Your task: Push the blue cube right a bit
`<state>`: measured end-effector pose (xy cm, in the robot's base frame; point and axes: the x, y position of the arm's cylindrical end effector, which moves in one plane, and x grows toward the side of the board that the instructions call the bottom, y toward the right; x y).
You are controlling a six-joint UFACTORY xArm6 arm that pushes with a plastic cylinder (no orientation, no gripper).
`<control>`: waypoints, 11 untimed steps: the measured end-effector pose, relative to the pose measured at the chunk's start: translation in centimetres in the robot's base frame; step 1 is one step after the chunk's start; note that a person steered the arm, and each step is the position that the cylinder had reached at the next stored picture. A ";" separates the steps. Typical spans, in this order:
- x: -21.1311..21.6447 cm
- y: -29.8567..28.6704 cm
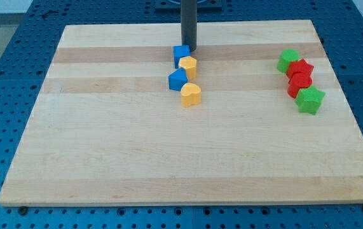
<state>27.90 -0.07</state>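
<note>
At the view's top centre of the desk point(105, 159), my tip point(189, 50) comes down as a straight dark rod; this arm carries no pincer, so there is no spread or pinch to tell of, only the rod's lower end resting at board height. Just to the view's left of my tip, and a shade lower, sits the blue cube point(181, 53); it looks to be touching the rod or very nearly so, though the angle does not let me be sure. Directly below my tip, against the blue cube's lower right corner, stands a yellow block point(188, 66) with a hexagonal top. Further down from my tip, and slightly left, is a second blue block point(178, 80), its shape roughly a wedge or pentagon, touching the yellow one above it. Lower again lies a yellow heart-shaped block point(191, 95), touching that second blue block. Well apart to the right of my tip runs a slanted chain of four: a green block point(288, 60) highest, then a red block point(302, 69), another red block point(299, 84) below it, and a green star-like block point(310, 100) at the bottom, each touching its neighbour. The desk rests on a blue perforated surface point(16, 63).
</note>
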 end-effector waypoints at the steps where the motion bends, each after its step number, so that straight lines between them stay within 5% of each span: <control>1: 0.0 0.4; 4: 0.4 -5.6; 6: 5.1 -5.8; 11: 2.4 3.2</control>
